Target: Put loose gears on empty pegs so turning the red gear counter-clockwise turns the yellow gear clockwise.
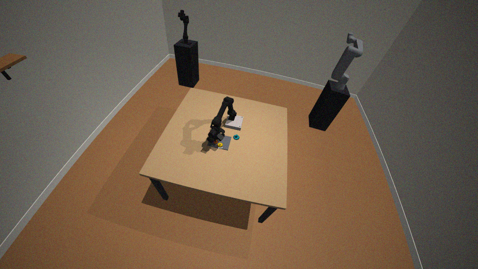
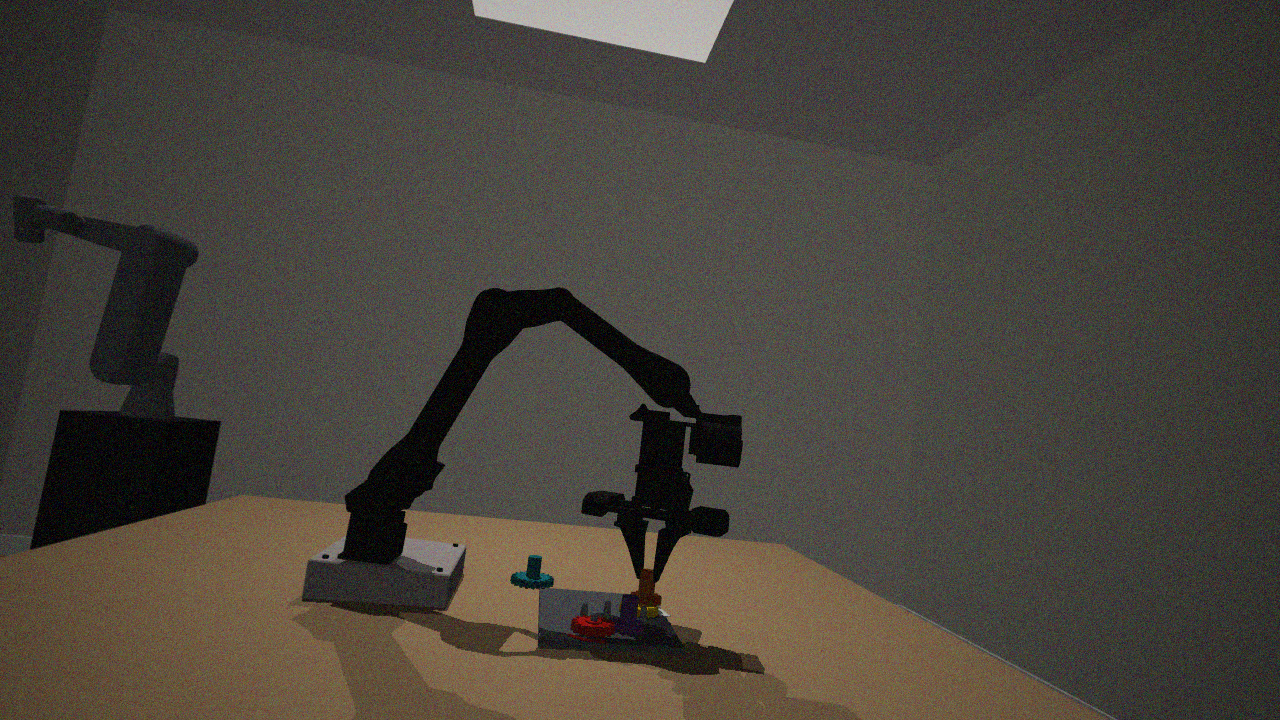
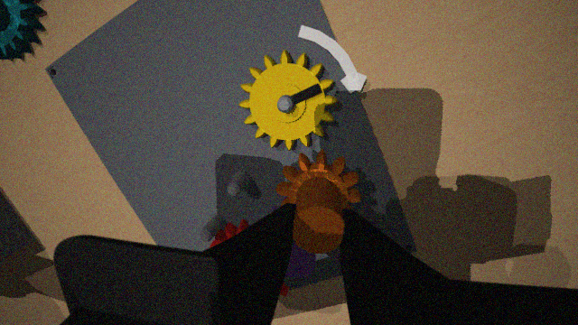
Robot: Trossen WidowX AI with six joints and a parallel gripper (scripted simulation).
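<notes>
My gripper (image 2: 648, 576) (image 3: 318, 216) points down, shut on the upright hub of the orange gear (image 2: 646, 597) (image 3: 321, 182). This gear is low over the grey board (image 1: 226, 144) (image 2: 554, 607) (image 3: 172, 90), beside the yellow gear (image 1: 219, 145) (image 2: 648, 612) (image 3: 266, 104); whether a peg is under it is hidden. The purple gear (image 2: 629, 614) (image 3: 302, 263) is on the board, partly behind my fingers in the wrist view. The red gear (image 2: 590, 626) (image 3: 230, 232) is at the board's near side in the exterior view. An empty peg (image 3: 233, 188) shows left of the orange gear.
The teal gear (image 1: 236, 137) (image 2: 532, 581) (image 3: 15, 27) stands on the table, off the board, towards the arm's white base (image 1: 235, 122) (image 2: 384, 577). The white arrow (image 3: 330, 45) curves beside the yellow gear. The arm's shadow falls across part of the board.
</notes>
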